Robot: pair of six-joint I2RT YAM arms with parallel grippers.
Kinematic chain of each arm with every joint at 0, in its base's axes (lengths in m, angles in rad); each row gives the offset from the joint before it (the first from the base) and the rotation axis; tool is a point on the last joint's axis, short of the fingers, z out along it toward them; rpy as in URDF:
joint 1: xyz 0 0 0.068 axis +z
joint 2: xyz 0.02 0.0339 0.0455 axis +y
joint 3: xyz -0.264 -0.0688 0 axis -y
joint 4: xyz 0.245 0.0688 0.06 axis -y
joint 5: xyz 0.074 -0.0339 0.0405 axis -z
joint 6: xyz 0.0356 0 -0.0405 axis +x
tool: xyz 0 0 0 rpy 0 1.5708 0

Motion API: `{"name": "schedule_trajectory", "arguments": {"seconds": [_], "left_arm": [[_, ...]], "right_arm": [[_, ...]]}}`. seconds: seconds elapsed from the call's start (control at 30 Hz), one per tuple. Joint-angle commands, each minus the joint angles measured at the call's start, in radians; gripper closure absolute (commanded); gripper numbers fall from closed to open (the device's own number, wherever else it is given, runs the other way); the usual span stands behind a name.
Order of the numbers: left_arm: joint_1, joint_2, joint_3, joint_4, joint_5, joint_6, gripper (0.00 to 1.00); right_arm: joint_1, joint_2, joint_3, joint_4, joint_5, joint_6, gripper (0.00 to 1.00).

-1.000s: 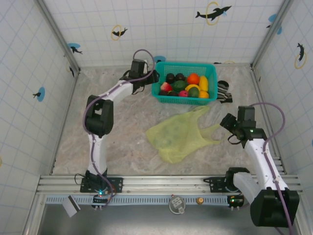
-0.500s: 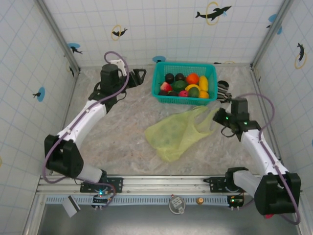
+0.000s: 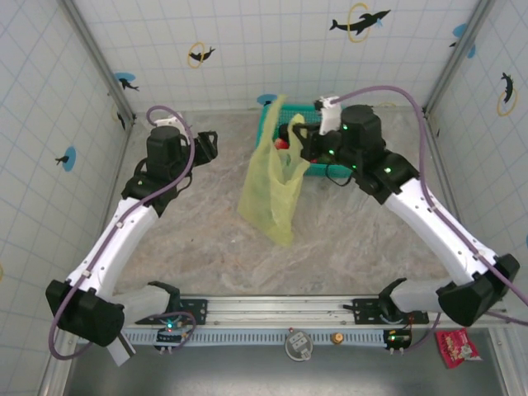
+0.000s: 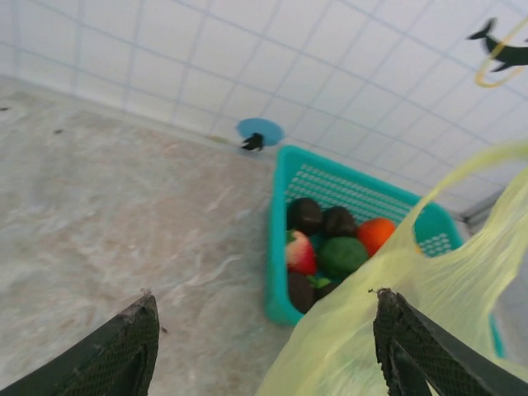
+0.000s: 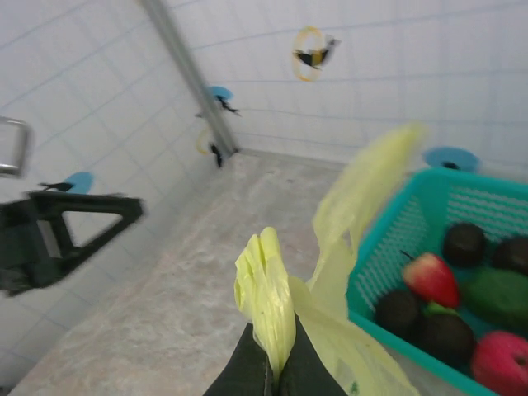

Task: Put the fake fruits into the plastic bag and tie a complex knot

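Plastic bag [image 3: 268,186]: hangs upright above the tabletop [image 3: 206,239] from your right claw [image 5: 272,367], clamped on apparently one handle [image 5: 264,280]. Left claw [image 3: 205,145]: open, empty, left of bag. Fake fruits [image 4: 330,247]: teal basket [image 4: 279,280], just beyond.

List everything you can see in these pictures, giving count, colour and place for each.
bag: one, see-through yellow-green, hanging from the right fingers in front of the basket
basket: one, teal, far side of the table
fruits: several, dark brown, red, green, orange; in the basket, some hidden by the bag
table: one, grey marbled
walls: white tiles with dolphin stickers
left fingers: black, open, holding nothing
right fingers: black, shut on a bunched part of the bag
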Motion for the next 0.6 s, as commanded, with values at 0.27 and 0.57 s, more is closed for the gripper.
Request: {"name": "schedule_trajectory", "arguments": {"seconds": [0.27, 0.57], "left_arm": [[0.033, -0.110, 0.054, -0.104, -0.257, -0.036, 0.28], [0.033, -0.222, -0.239, 0.063, 0.197, -0.134, 0.28]], "right_arm": [[0.183, 0.222, 0.346, -0.027, -0.019, -0.334, 1.00], [0.179, -0.200, -0.504, 0.575, 0.181, -0.139, 1.00]]}}
